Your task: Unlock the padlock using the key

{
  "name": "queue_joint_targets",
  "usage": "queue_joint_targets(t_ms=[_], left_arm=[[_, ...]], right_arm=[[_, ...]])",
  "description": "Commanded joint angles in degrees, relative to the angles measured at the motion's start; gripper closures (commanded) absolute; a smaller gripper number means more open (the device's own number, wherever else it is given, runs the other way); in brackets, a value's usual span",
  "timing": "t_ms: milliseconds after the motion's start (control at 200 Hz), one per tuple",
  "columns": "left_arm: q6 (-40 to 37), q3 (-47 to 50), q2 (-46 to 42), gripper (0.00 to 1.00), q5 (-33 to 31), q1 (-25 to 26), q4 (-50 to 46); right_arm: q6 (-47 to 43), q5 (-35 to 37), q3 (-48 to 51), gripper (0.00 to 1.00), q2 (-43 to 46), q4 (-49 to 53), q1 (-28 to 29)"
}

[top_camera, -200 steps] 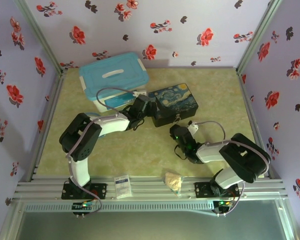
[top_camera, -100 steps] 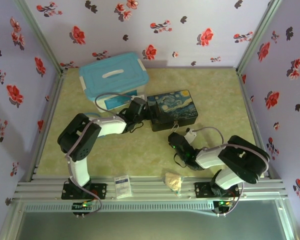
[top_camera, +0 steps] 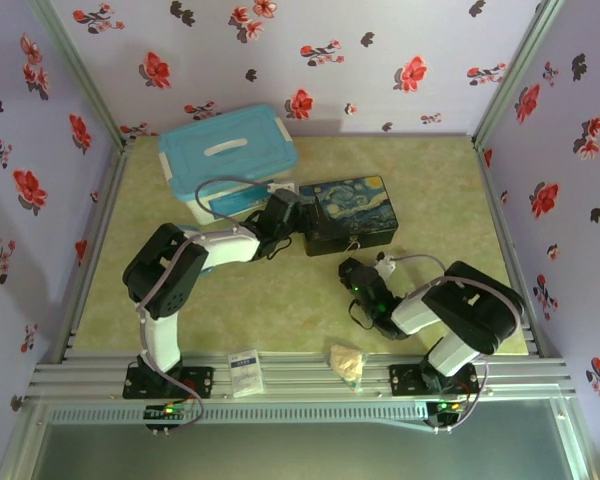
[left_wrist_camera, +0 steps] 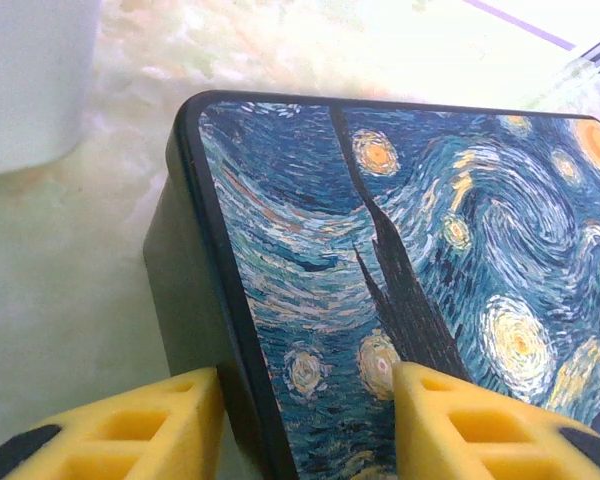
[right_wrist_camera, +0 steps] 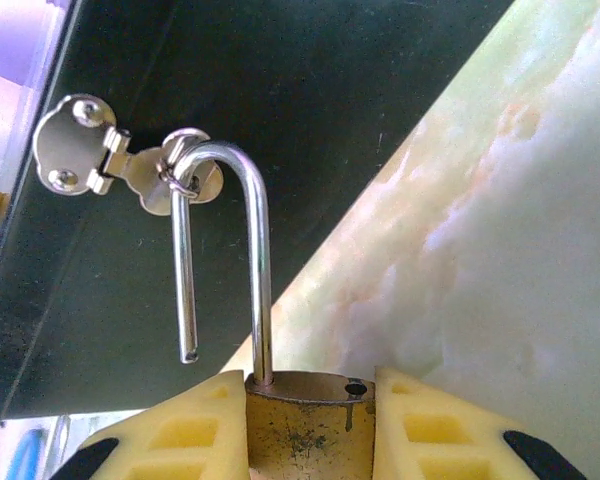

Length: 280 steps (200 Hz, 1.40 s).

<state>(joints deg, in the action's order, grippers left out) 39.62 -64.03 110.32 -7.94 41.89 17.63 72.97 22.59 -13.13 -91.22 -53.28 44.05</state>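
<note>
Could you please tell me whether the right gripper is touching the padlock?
Touching. In the right wrist view, the yellow fingers of the right gripper press against both sides of the padlock body, with no gap visible.

A box [top_camera: 348, 212] painted with a swirling night sky sits on the pale green marbled desk [top_camera: 280, 300], lid down, with a small silver clasp [right_wrist_camera: 110, 165] on its dark front wall. Just beside its far left corner stands 1 light blue lidded bin [top_camera: 228, 155]. On the rails at the near edge lie 1 crumpled beige wrapper [top_camera: 346, 362] and 1 small white packet [top_camera: 245, 371], apart. Lilac walls [top_camera: 280, 50] carry red flowers.
</note>
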Motion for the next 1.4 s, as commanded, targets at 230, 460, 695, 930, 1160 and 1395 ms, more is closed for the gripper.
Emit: queue_joint_targets(t_ms=[230,460,695,930,1160,1395], left_arm=[[-8.6,5.7,5.6,0.58,-4.8,-0.3,-17.2],[-8.9,6.4,4.0,0.58,-4.6,-0.1,-16.7],[-9.3,6.2,4.8,0.59,-4.6,-0.2,-16.2],[-10.1,5.9,4.7,0.6,-4.6,-0.2,-16.2],[-10.1,6.4,4.7,0.6,-4.9,-0.4,-16.5],[-10.0,6.6,4.7,0.61,-4.9,-1.0,-16.5]], right_arm=[[-3.6,-1.7,2.8,1.0,-8.3,-22.2,-2.3],[5.9,10.6,-0.3,1.0,-17.5,-26.2,0.2],[14.2,15.2,-3.9,1.0,-21.1,-26.2,1.4],[23.1,20.1,-6.0,1.0,-25.5,-26.2,2.8],[19.4,18.1,-3.1,1.0,-20.6,-26.2,-1.5],[17.5,16.6,-0.2,1.0,-15.8,-26.1,-4.8]])
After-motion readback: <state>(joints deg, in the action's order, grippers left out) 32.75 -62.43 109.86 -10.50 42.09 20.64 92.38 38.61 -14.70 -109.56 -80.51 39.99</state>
